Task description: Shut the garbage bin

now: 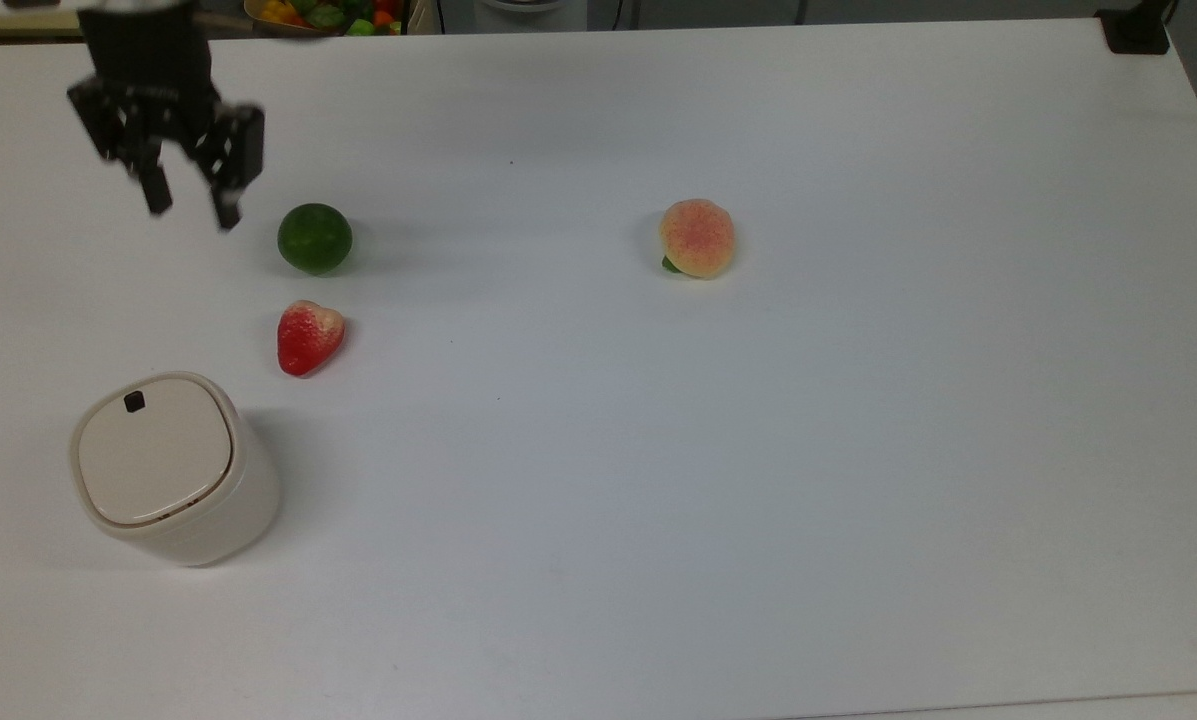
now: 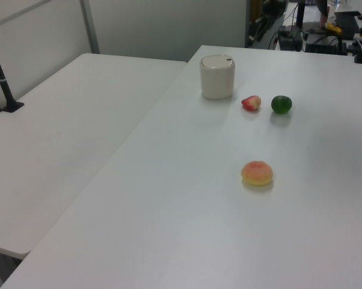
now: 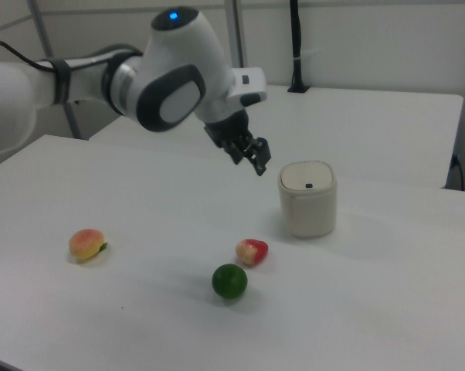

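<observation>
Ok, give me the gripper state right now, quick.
Gripper: open, fingers apart, holding nothing, up above the table and away from the garbage bin.

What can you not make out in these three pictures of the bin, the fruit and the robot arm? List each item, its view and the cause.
- Inside of the bin: hidden in all views by its lid, which lies flat.
- Arm above the gripper: cut off by the top view's upper edge.
- Bowl of colourful things: cut by the same edge.
- Black mark on the lid: too small to read in the left view.
- Peach: its underside rests out of sight.
</observation>
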You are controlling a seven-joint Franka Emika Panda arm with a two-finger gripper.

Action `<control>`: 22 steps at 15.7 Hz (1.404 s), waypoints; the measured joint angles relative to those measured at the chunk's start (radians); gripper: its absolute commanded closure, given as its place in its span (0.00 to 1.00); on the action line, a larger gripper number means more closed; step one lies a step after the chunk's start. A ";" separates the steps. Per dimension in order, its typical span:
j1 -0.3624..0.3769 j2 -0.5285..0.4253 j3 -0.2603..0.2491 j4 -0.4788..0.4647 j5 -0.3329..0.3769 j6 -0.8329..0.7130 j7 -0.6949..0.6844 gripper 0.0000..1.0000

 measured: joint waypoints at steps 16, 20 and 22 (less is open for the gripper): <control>0.094 -0.238 0.129 0.056 -0.002 -0.561 0.110 0.00; 0.117 -0.219 0.129 0.044 -0.031 -0.531 -0.014 0.00; 0.120 -0.213 0.124 0.044 -0.035 -0.526 -0.029 0.00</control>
